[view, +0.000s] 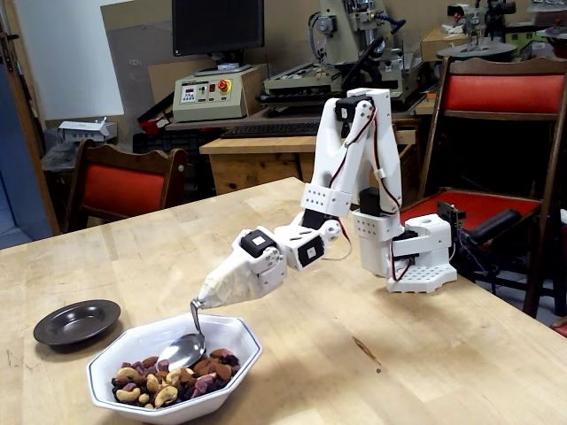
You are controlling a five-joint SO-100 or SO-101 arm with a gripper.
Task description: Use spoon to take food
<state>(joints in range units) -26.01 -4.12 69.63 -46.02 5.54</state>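
Note:
In the fixed view a white octagonal bowl (239,341) at the table's front left holds the food (168,379), a mix of pale cashews, brown nuts and dark red dried fruit. My white gripper (202,299) reaches down from the right and is shut on the bent handle of the shiny metal spoon (182,350). The spoon's oval bowl lies tilted at the top edge of the food pile, inside the white bowl. I cannot tell if any food lies in the spoon.
A small dark brown plate (76,320) sits on the wooden table left of the white bowl. The arm's base (416,257) stands at the table's right. Red chairs and workshop machines stand behind the table.

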